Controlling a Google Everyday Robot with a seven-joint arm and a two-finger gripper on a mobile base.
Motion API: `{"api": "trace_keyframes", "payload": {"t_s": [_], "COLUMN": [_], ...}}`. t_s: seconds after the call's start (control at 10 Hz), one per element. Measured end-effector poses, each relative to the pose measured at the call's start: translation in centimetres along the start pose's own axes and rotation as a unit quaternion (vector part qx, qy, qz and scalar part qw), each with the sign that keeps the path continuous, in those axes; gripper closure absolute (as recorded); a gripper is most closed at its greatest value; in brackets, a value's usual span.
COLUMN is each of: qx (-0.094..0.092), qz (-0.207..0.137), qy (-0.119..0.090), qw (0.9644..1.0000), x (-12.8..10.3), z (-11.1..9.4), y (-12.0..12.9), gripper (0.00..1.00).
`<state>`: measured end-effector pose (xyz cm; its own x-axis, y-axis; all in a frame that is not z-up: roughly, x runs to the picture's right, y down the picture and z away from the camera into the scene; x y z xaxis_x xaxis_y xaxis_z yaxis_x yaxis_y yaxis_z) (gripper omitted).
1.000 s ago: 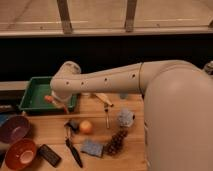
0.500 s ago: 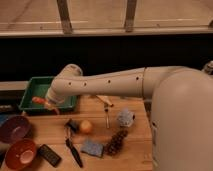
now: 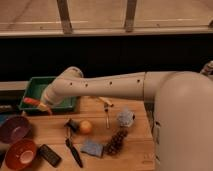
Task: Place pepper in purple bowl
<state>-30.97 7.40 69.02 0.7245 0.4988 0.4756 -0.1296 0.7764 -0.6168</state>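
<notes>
My gripper (image 3: 39, 105) is at the left, over the front edge of a green tray (image 3: 50, 86). It is shut on the pepper (image 3: 29, 101), a small red chili that sticks out to the left of the fingers. The purple bowl (image 3: 13, 129) sits on the wooden table below and to the left of the gripper, apart from it. The pepper hangs above and a little behind the bowl's far right rim.
An orange-brown bowl (image 3: 19, 153) sits in front of the purple one. On the table lie a black device (image 3: 50, 155), a black-handled tool (image 3: 73, 148), a round orange fruit (image 3: 86, 126), a blue sponge (image 3: 92, 148), a dark cluster (image 3: 116, 142), a grey-blue crumpled object (image 3: 125, 118) and a utensil (image 3: 106, 117).
My gripper has moved left with the pepper, from over the tray's right part to its left front edge, closer to the purple bowl.
</notes>
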Motion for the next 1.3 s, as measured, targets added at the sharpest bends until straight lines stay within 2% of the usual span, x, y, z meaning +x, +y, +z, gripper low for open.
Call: {"api": "trace_keyframes", "payload": {"t_s": [0.2, 0.5, 1.0, 1.3], "qx": [-0.007, -0.029, -0.063, -0.072], "qz": [-0.004, -0.018, -0.041, -0.058], "qy": [0.000, -0.002, -0.016, -0.022], "qw": [1.0000, 0.9994, 0.9970, 0.9955], "x": [-0.1, -1.4, -3.1, -4.1], "z": [0.5, 2.8, 6.1, 6.8], "y": [0.0, 0.6, 1.6, 2.2], "gripper": [1.00, 1.00, 1.00, 1.00]}}
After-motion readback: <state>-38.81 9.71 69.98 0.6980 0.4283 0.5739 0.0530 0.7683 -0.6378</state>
